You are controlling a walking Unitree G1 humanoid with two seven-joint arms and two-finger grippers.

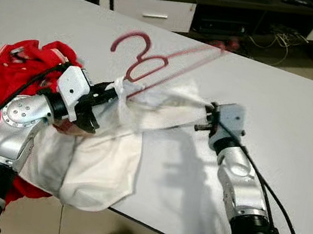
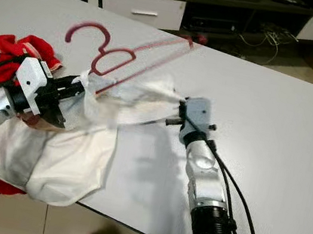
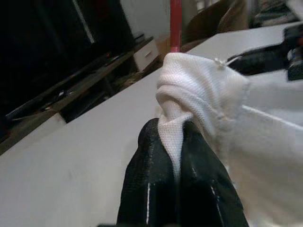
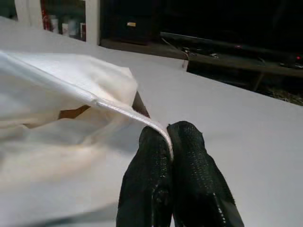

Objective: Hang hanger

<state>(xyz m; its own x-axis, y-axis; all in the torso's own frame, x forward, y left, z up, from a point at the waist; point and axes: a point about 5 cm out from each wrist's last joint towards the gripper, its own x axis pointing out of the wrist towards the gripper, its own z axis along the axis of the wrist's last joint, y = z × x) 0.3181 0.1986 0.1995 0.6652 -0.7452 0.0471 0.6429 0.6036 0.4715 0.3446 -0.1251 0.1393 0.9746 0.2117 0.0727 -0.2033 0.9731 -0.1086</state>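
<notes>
A humanoid robot holds a white garment (image 1: 106, 162) stretched between its two arms above a white surface (image 1: 288, 128). The left gripper (image 1: 114, 94) has its black fingers (image 3: 156, 189) pressed together on a bunched fold of the white mesh fabric, near the surface's near edge. The right gripper (image 1: 206, 118), further toward the middle of the surface, pinches a thin seamed edge of the same garment between its closed fingers (image 4: 189, 161), pulling the cloth taut between the two arms.

A dark red hanger (image 1: 148, 61) rises from the bunched fabric just beside the left gripper, its hook up and tilted toward the far left of the surface, its long bar slanting up toward the far edge. The lower part of the hanger sits inside the cloth; how far it reaches in cannot be told.

The rest of the white garment droops from the left gripper and hangs over the near edge of the surface. A red garment (image 1: 16, 68) lies crumpled at the near left corner, partly under the left arm and the white cloth. Beyond the far edge stands a dark cabinet with white drawers (image 1: 154, 10).
</notes>
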